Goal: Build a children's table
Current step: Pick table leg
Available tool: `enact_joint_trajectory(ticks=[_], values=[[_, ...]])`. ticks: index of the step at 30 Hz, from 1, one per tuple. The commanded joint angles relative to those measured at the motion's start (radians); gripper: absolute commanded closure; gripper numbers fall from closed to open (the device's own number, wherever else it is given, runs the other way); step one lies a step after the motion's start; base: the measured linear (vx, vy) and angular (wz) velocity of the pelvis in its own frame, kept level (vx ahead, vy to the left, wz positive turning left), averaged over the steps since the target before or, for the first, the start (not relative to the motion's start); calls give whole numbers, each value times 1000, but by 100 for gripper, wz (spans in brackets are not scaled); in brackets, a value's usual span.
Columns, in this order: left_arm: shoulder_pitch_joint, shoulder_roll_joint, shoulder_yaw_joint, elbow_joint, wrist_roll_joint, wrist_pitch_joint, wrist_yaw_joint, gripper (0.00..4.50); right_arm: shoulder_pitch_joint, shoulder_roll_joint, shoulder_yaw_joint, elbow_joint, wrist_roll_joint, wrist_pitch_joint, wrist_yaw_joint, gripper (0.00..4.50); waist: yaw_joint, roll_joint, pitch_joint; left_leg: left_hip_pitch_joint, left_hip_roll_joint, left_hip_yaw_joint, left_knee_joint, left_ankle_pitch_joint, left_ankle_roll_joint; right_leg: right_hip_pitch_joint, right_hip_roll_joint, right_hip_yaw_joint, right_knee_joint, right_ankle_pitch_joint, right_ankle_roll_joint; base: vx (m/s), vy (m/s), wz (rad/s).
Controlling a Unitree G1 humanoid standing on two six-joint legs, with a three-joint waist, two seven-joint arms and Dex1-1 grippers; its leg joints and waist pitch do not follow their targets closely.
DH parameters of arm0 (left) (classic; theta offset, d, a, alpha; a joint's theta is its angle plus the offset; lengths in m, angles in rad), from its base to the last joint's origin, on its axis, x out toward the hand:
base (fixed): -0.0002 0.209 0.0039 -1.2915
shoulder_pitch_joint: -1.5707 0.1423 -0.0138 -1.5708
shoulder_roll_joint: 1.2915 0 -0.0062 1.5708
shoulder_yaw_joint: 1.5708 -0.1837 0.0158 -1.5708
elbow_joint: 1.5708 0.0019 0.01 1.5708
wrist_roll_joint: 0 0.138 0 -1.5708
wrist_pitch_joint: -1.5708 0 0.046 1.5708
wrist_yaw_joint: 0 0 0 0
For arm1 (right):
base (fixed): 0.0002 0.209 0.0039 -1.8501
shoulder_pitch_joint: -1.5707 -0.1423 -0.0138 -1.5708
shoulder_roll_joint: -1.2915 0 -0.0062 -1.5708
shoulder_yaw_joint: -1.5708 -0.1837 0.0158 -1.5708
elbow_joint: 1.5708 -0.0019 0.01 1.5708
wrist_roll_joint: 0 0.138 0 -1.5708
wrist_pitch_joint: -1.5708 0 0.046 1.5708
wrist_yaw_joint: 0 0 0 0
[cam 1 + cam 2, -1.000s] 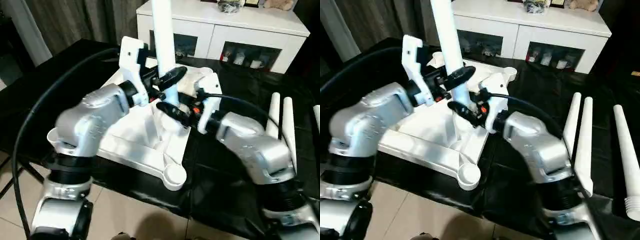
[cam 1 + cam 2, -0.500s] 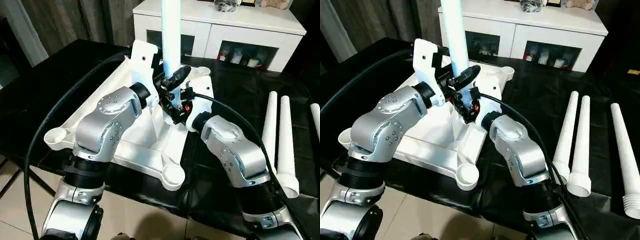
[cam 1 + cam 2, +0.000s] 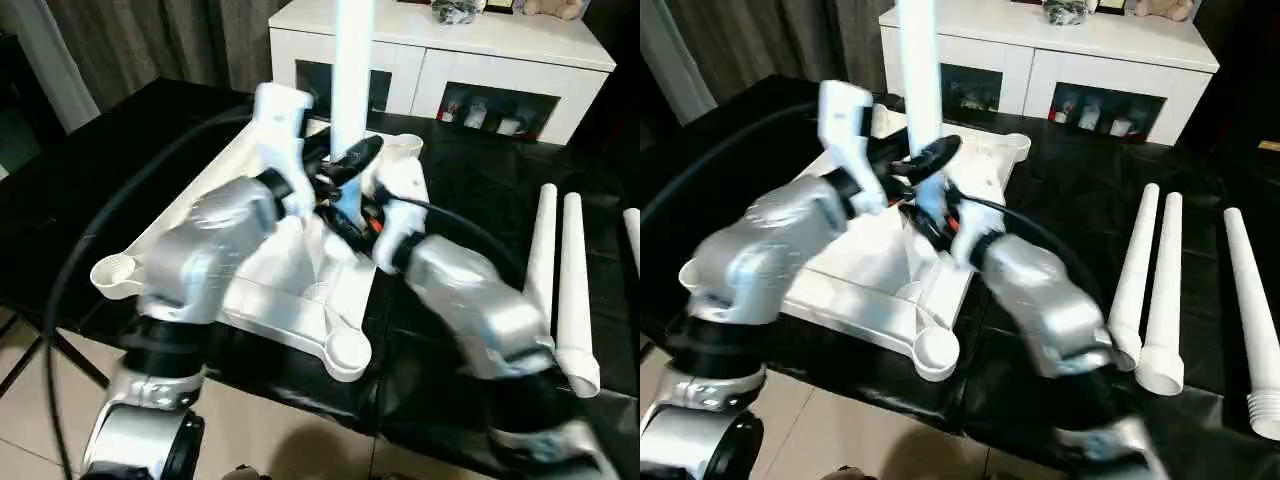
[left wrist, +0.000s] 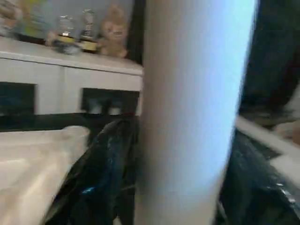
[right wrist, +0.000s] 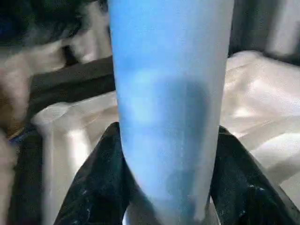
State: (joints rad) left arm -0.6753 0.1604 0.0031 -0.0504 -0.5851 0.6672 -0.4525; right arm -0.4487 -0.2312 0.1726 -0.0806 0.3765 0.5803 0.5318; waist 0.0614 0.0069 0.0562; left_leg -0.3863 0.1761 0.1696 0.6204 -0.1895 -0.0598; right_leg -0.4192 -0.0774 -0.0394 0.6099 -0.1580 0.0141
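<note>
The white tabletop (image 3: 262,290) lies ribbed side up on a black-covered table, with round sockets at its corners (image 3: 345,352). One white tube leg (image 3: 352,90) stands upright over the tabletop's far middle. My left gripper (image 3: 348,160) is shut on the leg, and my right gripper (image 3: 345,215) is shut on it just below. In the left wrist view the leg (image 4: 187,93) stands close, with a black finger (image 4: 105,173) beside it. Black fingers (image 5: 96,187) flank the leg (image 5: 168,93) in the right wrist view. Where the leg's foot meets the tabletop is hidden by the grippers.
Three loose legs (image 3: 1165,290) lie side by side on the black cover at the right. A white cabinet (image 3: 1060,60) with glass-fronted shelves stands behind the table. The table's near edge runs just past the tabletop, with tiled floor (image 3: 300,430) below.
The leg has come from a slight tilt to upright. Both grippers keep their hold on it, and both arms now show blurred from moving.
</note>
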Motion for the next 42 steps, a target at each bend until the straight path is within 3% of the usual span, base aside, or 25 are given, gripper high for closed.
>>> enact_joint_trajectory(ticks=[1, 6, 12, 17, 18, 20, 26, 27, 28, 34, 38, 42], values=[[3, 17, 18, -35, -49, 23, -51, 128, 2, -14, -13, -43, 36, 14, 53, 261, 4, -6, -71, 13, 33, -7, -80, -177, -2, 57, -47, 33, -59, -182, -197, 0, 0, 0], [38, 90, -31, -87, -60, 32, -189, 81, 21, -87, -23, -68, 75, 34, 161, 262, 0, -5, -66, 15, 36, -9, -85, -220, -8, 53, -48, 34, -67, -273, -185, 0, 0, 0], [34, 88, -18, -71, -89, 56, -190, 143, 14, -105, -18, -62, 74, 35, 174, 262, 1, -3, -66, 18, 35, -9, -85, -244, -23, 49, -47, 34, -73, -318, -175, 0, 0, 0], [30, 79, -7, -65, -96, 55, -187, 174, 7, -99, -21, -52, 69, 34, 164, 262, 1, -5, -68, 15, 34, -9, -84, -219, -20, 52, -47, 33, -68, -278, -181, 0, 0, 0], [26, 74, 2, -59, -94, 56, -182, 208, 5, -98, -21, -50, 66, 33, 165, 262, 1, -5, -68, 15, 34, -9, -83, -217, -18, 52, -47, 34, -69, -279, -181, 0, 0, 0], [25, 72, 5, -56, -96, 57, -179, 210, 4, -97, -21, -48, 64, 32, 165, 262, 1, -5, -69, 14, 34, -9, -83, -208, -17, 53, -47, 33, -68, -271, -183, 0, 0, 0], [-2, 48, 37, -28, -94, 49, -113, 259, -11, -81, -23, -25, 8, -9, 109, 262, 1, -3, -70, 14, 33, -8, -81, -193, -16, 54, -46, 33, -65, -236, -193, 0, 0, 0], [-4, 46, 37, -27, -90, 47, -108, 265, -14, -75, -30, -20, 11, -6, 99, 207, 1, -3, -70, 14, 33, -8, -82, -196, -16, 54, -46, 33, -65, -243, -193, 0, 0, 0], [-14, 37, 43, -14, -77, 53, -73, 265, -25, -58, -51, -6, 11, 1, 62, 193, 1, 0, -70, 15, 34, -9, -82, -203, -16, 53, -46, 32, -65, -246, -195, 0, 0, 0], [-70, 0, 60, 28, -15, 81, 78, 266, -68, 14, -119, 27, 14, 16, -64, 147, -1, -1, -70, 16, 32, -10, -83, -213, -30, 53, -45, 32, -68, -266, -179, 0, 0, 0], [-79, -2, 37, 37, 13, 74, 91, 266, -83, 40, -121, 36, -1, 30, -109, 109, 0, 0, -72, 14, 31, -10, -81, -186, -28, 55, -44, 31, -65, -224, -182, 0, 0, 0], [-79, 4, 7, 32, 42, 60, 89, 266, -93, 46, -106, 39, -18, 44, -134, 106, 0, 0, -73, 15, 31, -9, -81, -174, -27, 57, -44, 32, -62, -189, -191, 0, 0, 0]])
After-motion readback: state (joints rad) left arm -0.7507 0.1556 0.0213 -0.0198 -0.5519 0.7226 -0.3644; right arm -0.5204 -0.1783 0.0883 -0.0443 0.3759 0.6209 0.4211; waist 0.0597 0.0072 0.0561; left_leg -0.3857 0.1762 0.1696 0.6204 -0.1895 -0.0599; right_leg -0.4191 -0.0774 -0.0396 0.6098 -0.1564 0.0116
